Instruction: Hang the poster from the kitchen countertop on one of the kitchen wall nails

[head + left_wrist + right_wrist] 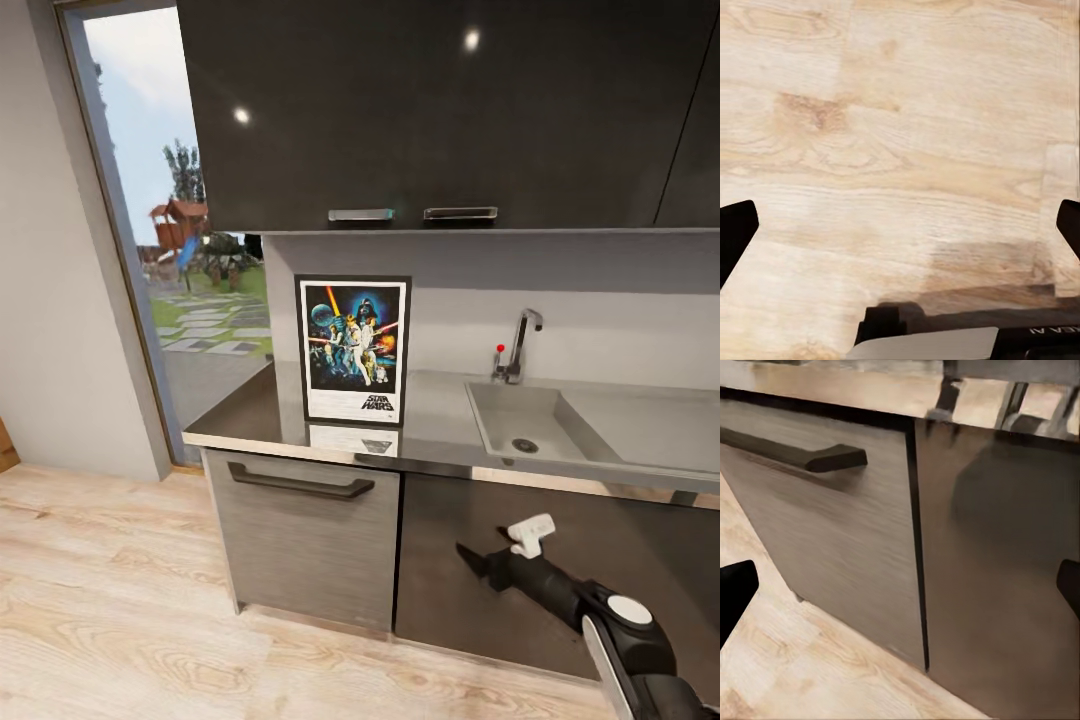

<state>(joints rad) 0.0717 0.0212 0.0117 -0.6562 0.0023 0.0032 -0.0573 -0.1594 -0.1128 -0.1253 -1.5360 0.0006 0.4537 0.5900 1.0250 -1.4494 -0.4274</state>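
Observation:
The poster (355, 349) stands upright on the kitchen countertop (250, 415), clear of the wall, left of the sink (530, 420). It has a thin black frame, space artwork and a STAR WARS logo. My right gripper (472, 556) hangs low in front of the dark cabinet front, well below and right of the poster. In the right wrist view the right gripper (900, 589) is open, facing the grey drawer front and its dark handle (795, 450). My left gripper (900, 229) is open over the wooden floor. The wall nails are out of view.
Dark upper cabinets (450, 110) hang above the countertop, not far over the poster's top. A chrome tap (520, 345) stands behind the sink. A tall glass door (180, 250) to the left looks onto a garden. Light wooden floor (120, 600) spreads before the cabinets.

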